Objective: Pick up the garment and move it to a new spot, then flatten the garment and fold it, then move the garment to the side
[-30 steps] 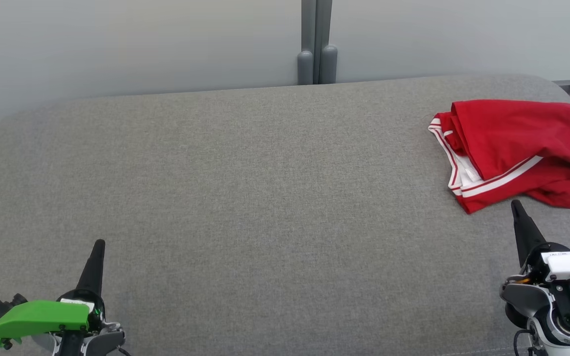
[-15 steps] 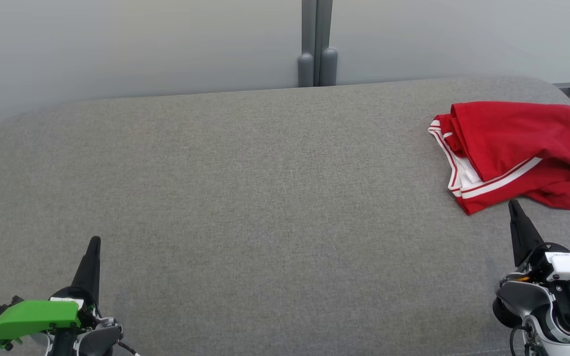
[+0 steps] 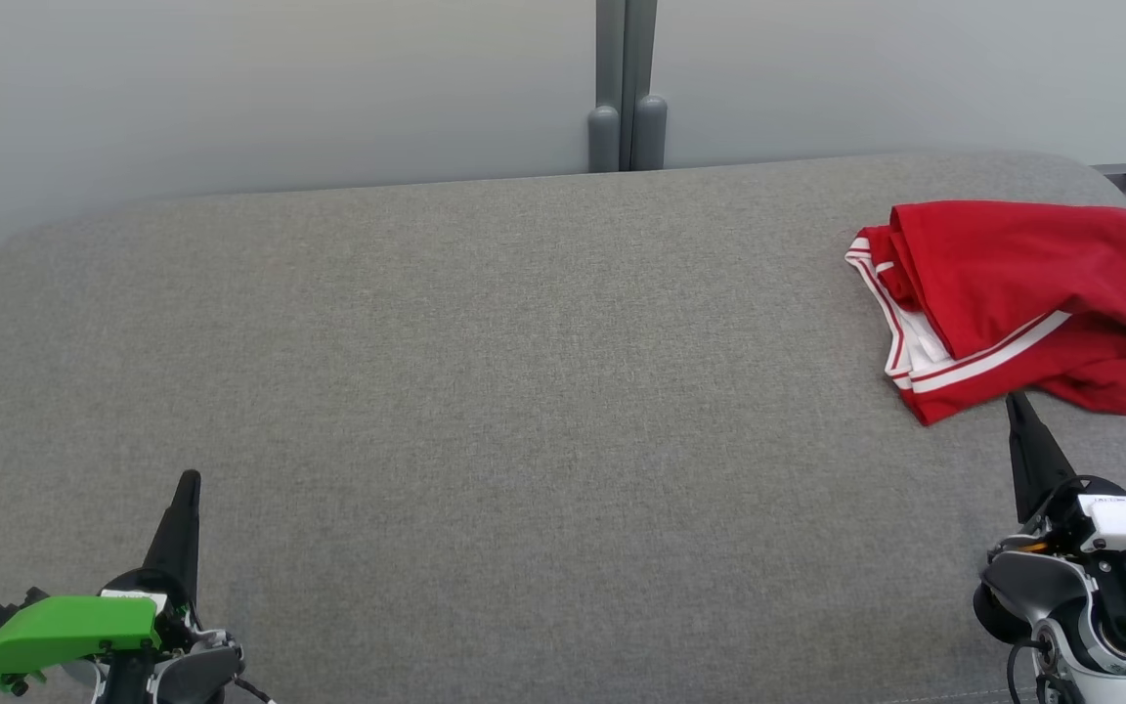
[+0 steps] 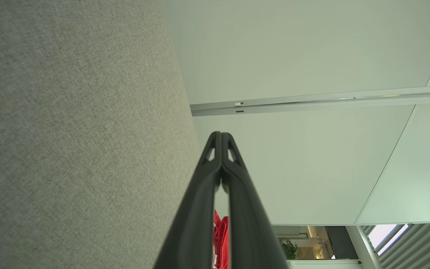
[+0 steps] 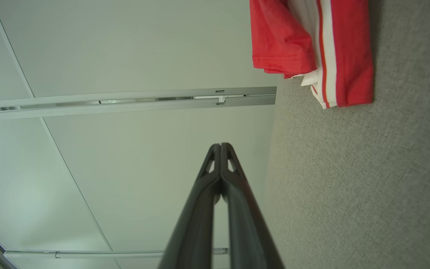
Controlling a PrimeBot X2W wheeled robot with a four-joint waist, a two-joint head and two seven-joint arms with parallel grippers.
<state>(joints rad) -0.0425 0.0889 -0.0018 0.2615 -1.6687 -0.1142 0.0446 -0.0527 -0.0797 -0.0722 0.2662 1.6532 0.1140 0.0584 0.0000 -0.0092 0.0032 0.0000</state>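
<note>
- Grey cloth covers the long bench [image 3: 524, 391], with pale wall panels [image 3: 280, 88] behind its far edge.
- The garment [image 3: 1013, 284], red with white stripes, lies at the far right of the bench. It is doubled over in loose layers, and its edges are not squared.
- The left jaws are pressed shut on nothing, low at the near left, well apart from the cloth.
- The right jaws are also closed and empty, at the near right, with their tip just beside the garment's near hem.
- By my judgement this fits either a bundle waiting to be lifted or a rough fold already set aside.
- Either way, care lies in keeping that right tip from snagging or dragging the hem and disturbing the layers.
</note>
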